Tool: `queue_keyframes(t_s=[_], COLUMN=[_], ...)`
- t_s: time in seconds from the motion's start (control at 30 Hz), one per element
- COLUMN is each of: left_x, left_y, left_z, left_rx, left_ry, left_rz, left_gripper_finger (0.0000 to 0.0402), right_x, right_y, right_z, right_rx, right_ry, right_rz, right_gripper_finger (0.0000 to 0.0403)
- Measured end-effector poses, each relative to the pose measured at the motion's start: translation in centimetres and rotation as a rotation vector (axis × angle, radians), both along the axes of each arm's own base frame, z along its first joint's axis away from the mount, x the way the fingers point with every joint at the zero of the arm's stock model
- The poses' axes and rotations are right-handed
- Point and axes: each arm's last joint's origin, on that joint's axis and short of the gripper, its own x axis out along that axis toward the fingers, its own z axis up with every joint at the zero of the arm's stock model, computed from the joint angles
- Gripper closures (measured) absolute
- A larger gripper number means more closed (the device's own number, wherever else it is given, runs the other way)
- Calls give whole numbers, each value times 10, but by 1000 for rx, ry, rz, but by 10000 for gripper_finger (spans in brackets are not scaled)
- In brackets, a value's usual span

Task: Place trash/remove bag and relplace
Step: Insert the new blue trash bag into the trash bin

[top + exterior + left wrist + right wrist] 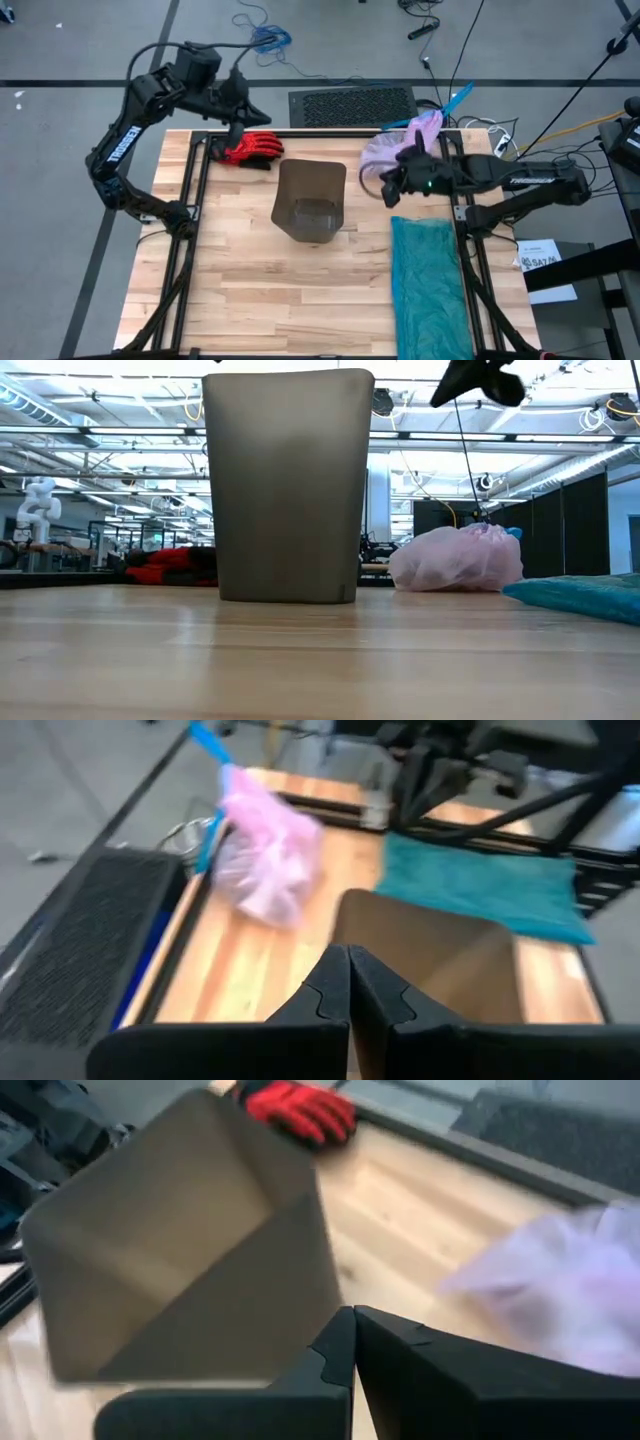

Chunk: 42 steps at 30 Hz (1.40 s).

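- The bag (400,145), that pale lilac-pink liner, sits bunched up and knotted at the far right of the worktop (250,290), with nothing gripping it.
- Right pincer (388,190) hangs just beside the bag, on its near side, between it and the bin (310,200). Its fingers are pressed fully together around nothing.
- Left pincer (262,118) is over the far edge of the worktop, above the red glove (250,148), well apart from the bag. It's pinched shut too and empty.
- The grey-brown bin stands upright mid-worktop with no liner in it.
- A teal-green plastic bag (428,275) lies flat along the right side, near the bag but not touching.
- No loose trash anywhere I can spot.
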Motion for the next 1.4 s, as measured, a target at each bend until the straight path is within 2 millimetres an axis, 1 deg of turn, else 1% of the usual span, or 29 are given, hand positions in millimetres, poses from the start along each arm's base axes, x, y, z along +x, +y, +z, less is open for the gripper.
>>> queue_keyframes(t_s=[0.07,0.17,0.37,0.5,0.6,0.67,0.83,0.97,1.1,1.17,1.23,1.4], left_x=[3,4,7,9,8,8,9,9,9,9,9,9], left_y=[2,5,4,5,4,4,5,5,5,5,5,5], left_z=[-5,-16,-34,-34,-30,-28,-27,-27,-27,-27,-27,-27], left_rx=[-23,-68,-148,-129,-125,-119,-112,-114,-114,-115,-115,-116], left_ry=[-20,-32,-39,-66,-99,-114,-126,-125,-124,-124,-124,-124], left_rz=[-42,-108,-222,-250,-271,-272,-270,-270,-270,-270,-270,-269], left_gripper_finger=[400,401,401,401,401,401,401,401,401,401,401,401], right_x=[-1,1,16,28,33,35,47,55,58,59,60,64], right_y=[10,24,53,71,81,87,101,108,110,111,111,113], right_z=[-4,-16,-41,-59,-76,-88,-116,-138,-155,-162,-167,-180], right_rx=[39,117,256,352,428,474,530,581,595,589,579,554], right_ry=[20,77,168,211,299,382,541,652,730,747,763,794], right_rz=[-18,-63,-118,-193,-254,-290,-318,-359,-454,-487,-511,-532], right_gripper_finger=[403,403,403,393,370,348,277,217,173,161,157,174])
